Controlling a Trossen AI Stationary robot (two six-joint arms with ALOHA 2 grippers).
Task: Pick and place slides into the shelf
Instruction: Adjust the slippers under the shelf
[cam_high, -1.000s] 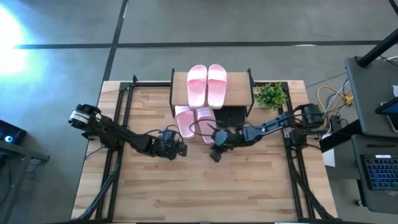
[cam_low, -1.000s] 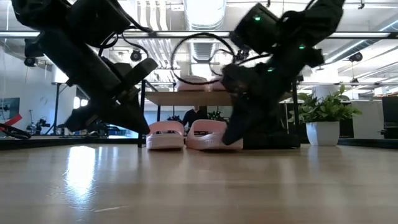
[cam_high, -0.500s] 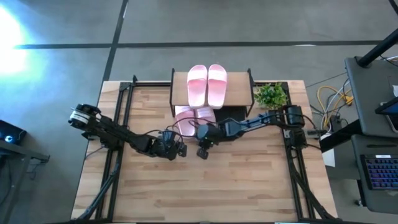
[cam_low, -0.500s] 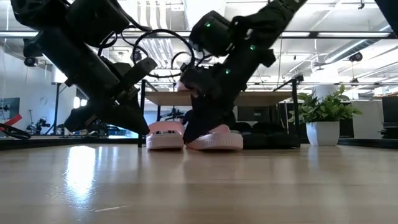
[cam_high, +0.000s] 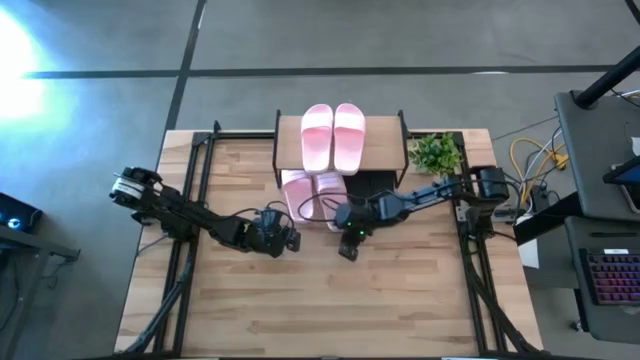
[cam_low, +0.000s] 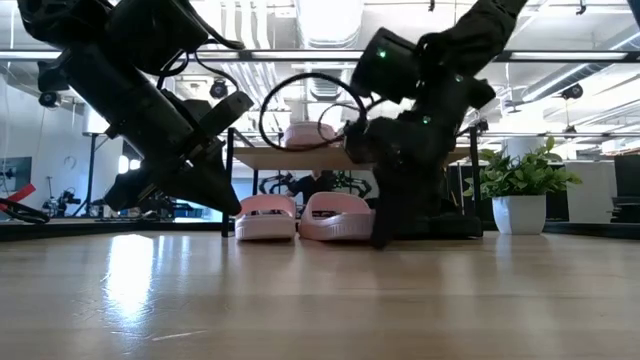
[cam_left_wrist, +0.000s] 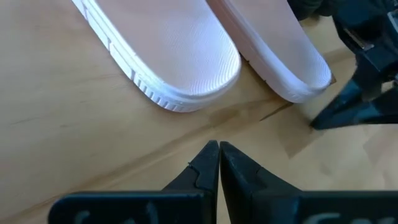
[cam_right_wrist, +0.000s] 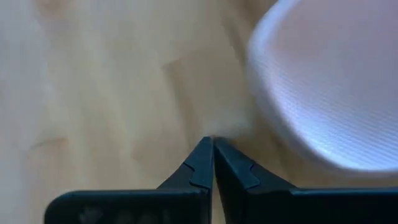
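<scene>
The shelf (cam_high: 388, 135) stands at the table's far edge. Two pink slides (cam_high: 333, 136) lie on its plank top. Two more pink slides (cam_high: 313, 188) lie on the table under it, heels sticking out toward the near side. The black slides (cam_high: 376, 185) sit under its right half. My right gripper (cam_high: 347, 252) is shut and points down at the table, just near-right of the right pink slide's heel (cam_right_wrist: 323, 93). My left gripper (cam_high: 293, 242) is shut and low, a short way near of the left pink slide's heel (cam_left_wrist: 186, 68).
A small potted plant (cam_high: 434, 153) stands right of the shelf at the far edge. Black frame rails (cam_high: 190, 190) run along the table's left and right sides. Bare wood (cam_high: 330, 310) covers the table's near half.
My right gripper swung toward the table's left, in front of the pink slides under the shelf, then back to the right to about where it began, staying shut and low. My left arm kept still.
</scene>
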